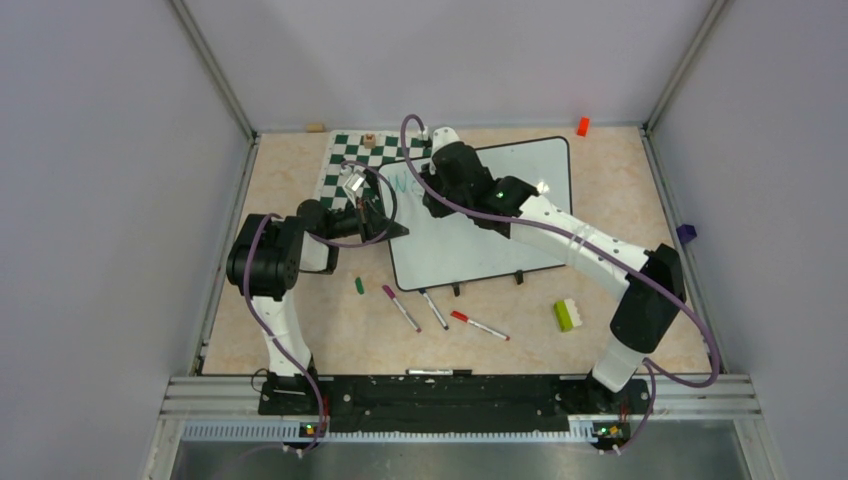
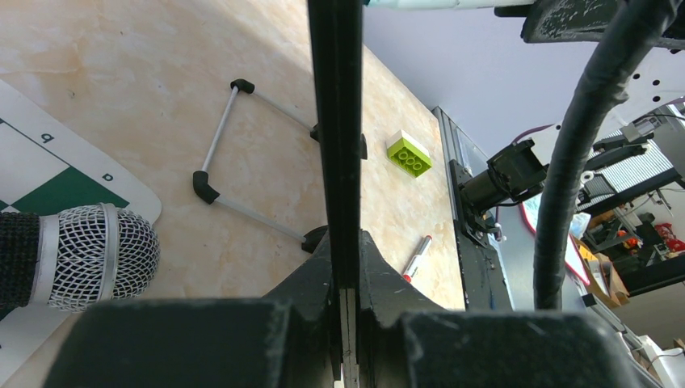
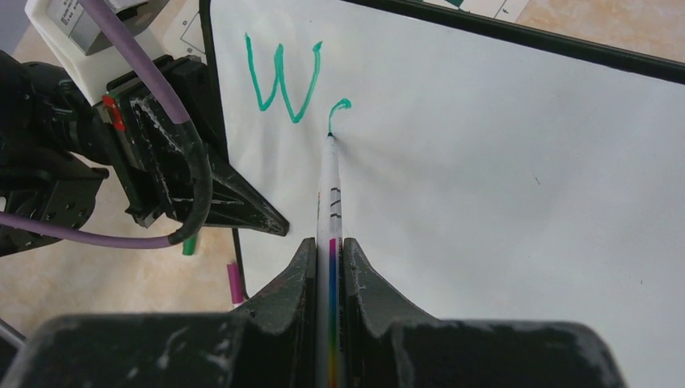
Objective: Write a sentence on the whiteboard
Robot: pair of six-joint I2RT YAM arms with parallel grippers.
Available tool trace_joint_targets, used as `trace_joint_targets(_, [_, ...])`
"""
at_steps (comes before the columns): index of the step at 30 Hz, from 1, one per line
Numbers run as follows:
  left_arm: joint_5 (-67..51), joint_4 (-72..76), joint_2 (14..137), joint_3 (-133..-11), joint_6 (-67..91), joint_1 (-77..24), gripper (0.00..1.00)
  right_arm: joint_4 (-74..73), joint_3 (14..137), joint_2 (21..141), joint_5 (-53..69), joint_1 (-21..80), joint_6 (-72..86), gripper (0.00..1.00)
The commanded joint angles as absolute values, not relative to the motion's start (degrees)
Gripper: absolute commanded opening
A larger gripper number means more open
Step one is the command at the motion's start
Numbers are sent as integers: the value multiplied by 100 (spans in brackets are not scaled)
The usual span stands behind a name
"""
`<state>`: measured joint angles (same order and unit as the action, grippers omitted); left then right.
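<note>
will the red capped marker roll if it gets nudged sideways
Probably: the red-capped marker lies flat, a slim round barrel on the smooth table, so it should roll readily. It looks stiff and light, so lifting it likely needs little grip.

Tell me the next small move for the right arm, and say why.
Probably sweep the marker tip down and round on the whiteboard to finish the second letter. The right claw is shut on the marker, its tip touches the board at the end of a short green hook just past the W, and the left claw clamps the board's edge.
</note>
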<state>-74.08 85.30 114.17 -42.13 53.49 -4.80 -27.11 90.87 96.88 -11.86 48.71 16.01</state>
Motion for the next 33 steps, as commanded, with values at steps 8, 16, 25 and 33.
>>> trace_joint_targets(8, [-7197, 9281, 11259, -4237, 5142, -404, 0, -2789, 9317, 9648, -1785, 4913, 1545, 0])
trace_joint_targets(16, [-7203, 9281, 11252, -4234, 5133, -404, 0, -2765, 9632, 9833, -1852, 4913, 1486, 0])
trace_joint_targets(25, [-7203, 9281, 11256, -4236, 5133, -406, 0, -2830, 9666, 9899, -1781, 4914, 1466, 0])
trace_joint_targets(33, [-7206, 9281, 11254, -4228, 5133, -407, 0, -2870, 9256, 9661, -1645, 4913, 1542, 0])
